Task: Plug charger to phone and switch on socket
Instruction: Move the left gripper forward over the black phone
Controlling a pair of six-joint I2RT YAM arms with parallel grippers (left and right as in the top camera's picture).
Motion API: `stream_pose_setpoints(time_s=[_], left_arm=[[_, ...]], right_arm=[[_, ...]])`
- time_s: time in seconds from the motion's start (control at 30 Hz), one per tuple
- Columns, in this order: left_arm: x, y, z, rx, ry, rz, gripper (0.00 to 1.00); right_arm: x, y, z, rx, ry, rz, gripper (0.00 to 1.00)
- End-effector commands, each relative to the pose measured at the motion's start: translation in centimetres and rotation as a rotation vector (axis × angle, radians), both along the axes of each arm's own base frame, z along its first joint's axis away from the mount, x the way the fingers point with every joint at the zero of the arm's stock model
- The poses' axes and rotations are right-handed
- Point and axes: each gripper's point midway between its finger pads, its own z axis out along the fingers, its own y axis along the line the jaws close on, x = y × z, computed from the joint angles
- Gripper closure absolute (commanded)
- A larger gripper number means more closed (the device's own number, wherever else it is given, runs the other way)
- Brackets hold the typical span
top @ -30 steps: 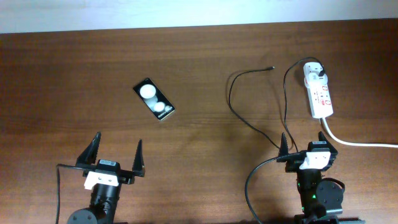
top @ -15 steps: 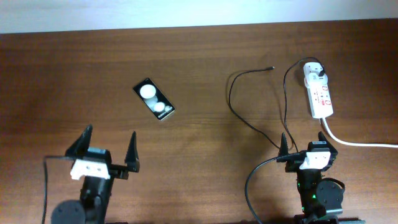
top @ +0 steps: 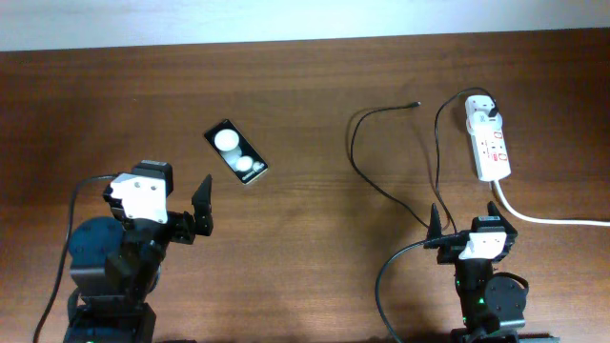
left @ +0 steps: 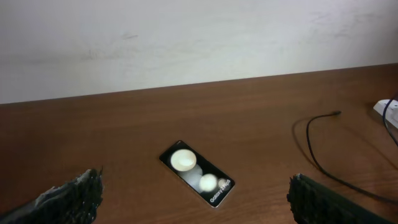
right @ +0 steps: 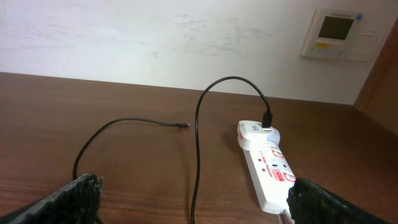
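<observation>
The black phone lies flat at the table's left centre, with its two white round spots up; it also shows in the left wrist view. My left gripper is open and empty, short of the phone on its near side. The white socket strip lies at the far right with the white adapter plugged into its far end. The thin black charger cable loops left from the adapter, and its plug tip lies loose on the table. My right gripper is open and empty, near of the strip.
The strip's thick white cord runs off to the right edge. The right arm's thicker black cable curves by its base. A white wall stands beyond the table's far edge, with a wall controller on it.
My left arm has moved forward and swung towards the phone, its gripper still open. The right arm, phone, cable and strip have not moved.
</observation>
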Motion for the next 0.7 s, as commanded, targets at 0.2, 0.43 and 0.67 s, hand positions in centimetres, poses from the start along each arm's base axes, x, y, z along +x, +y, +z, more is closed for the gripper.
stream_pose_setpoints(time_s=[0.2,0.43,0.67], left_arm=[[-0.7,-2.0,1.1,-0.045,-0.018,-0.113,0.01],[-0.1,-1.9,1.9,-0.107,-0.035,-0.091,0.01],[4.7,-1.8,2.3,-0.154,0.070,-0.065,0.01]], right_arm=[[0.0,0.1,-0.4,-0.006,0.009,0.005,0.01],[0.0,0.1,-0.4,-0.006,0.009,0.005,0.01],[0.0,0.1,-0.4,-0.006,0.009,0.005,0.01]])
